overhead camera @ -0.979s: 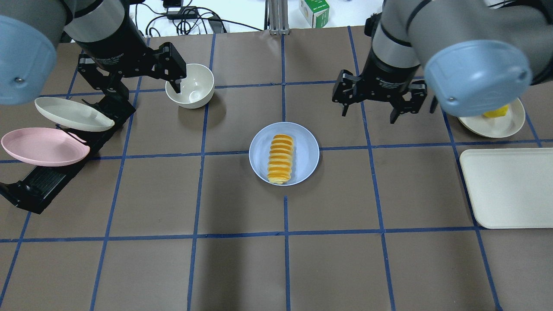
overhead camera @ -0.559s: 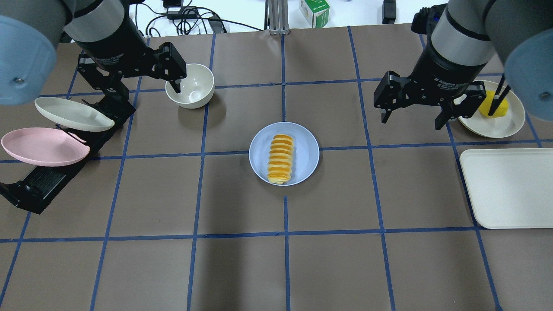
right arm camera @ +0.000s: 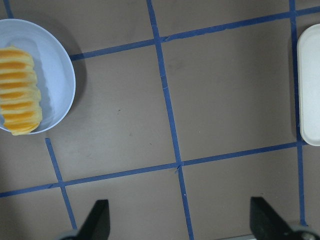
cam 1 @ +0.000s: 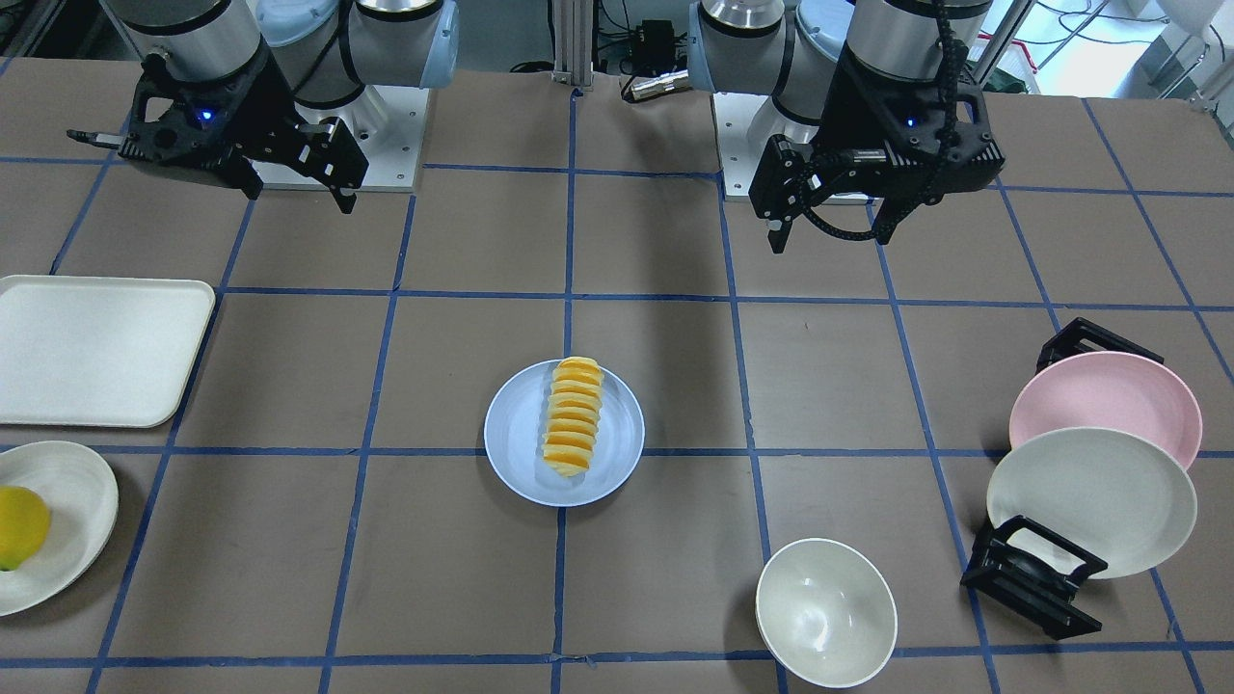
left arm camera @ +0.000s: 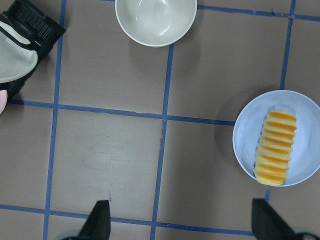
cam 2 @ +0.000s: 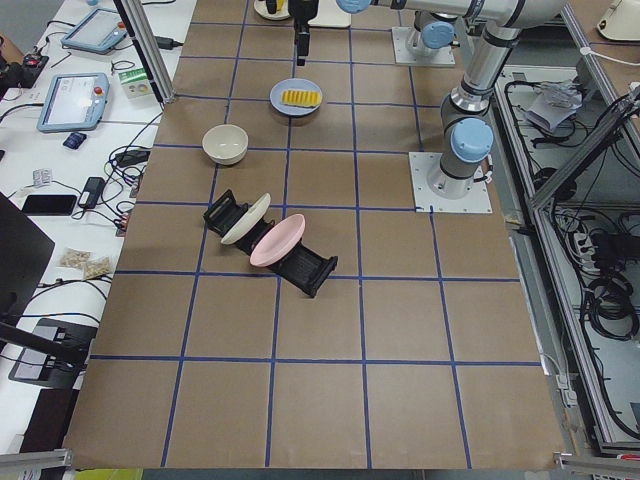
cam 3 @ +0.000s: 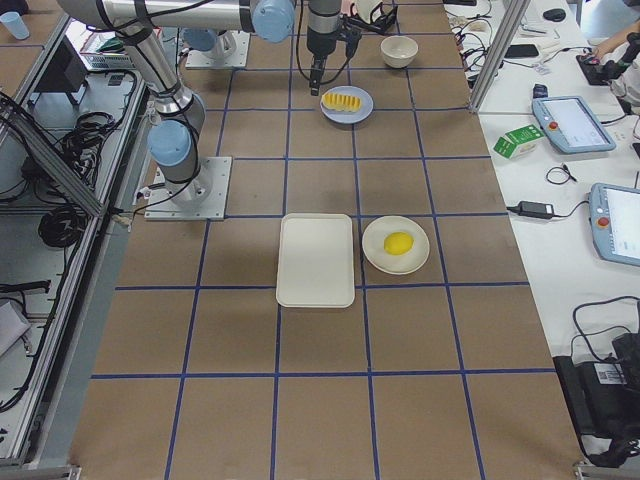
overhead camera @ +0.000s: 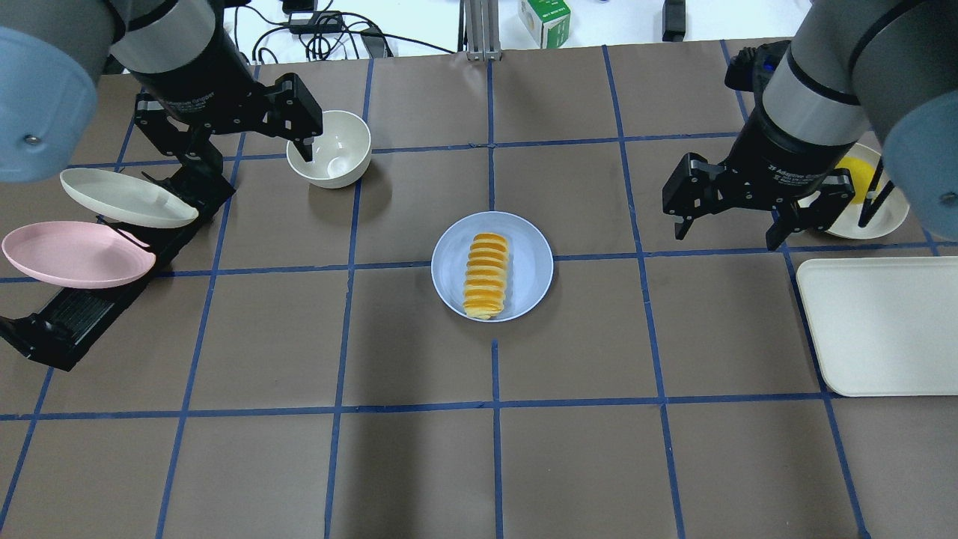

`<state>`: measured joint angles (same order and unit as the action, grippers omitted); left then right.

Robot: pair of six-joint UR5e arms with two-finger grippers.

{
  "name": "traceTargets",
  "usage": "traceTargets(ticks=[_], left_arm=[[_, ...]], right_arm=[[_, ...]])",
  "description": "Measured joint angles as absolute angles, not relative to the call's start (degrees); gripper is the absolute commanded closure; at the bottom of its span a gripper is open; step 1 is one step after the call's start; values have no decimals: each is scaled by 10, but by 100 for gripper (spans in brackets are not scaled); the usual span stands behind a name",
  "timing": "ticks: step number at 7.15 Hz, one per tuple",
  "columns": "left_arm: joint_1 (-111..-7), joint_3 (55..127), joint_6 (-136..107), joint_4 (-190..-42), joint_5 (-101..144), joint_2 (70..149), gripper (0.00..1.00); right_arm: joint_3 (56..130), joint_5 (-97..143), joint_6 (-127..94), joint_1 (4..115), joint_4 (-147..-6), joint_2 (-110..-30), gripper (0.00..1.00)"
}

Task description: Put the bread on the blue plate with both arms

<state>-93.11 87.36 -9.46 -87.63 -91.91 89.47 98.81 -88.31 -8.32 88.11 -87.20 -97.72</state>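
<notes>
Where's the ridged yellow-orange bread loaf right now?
In the overhead view the ridged yellow-orange bread loaf lies on the round pale-blue plate, in the middle of the brown table.

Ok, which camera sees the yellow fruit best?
The exterior right view: the yellow fruit sits whole and unblocked on its off-white plate. The front-facing view cuts it off at the picture's edge, and overhead the right arm hides part of it. The wrist cameras miss it.
</notes>
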Motion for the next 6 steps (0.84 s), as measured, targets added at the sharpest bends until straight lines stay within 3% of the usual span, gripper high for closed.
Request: traceTargets(ticks=[6], left_arm=[[-930, 874, -93, -876, -919, 895, 0]], right_arm=[[951, -882, -90, 882, -862, -980, 0]])
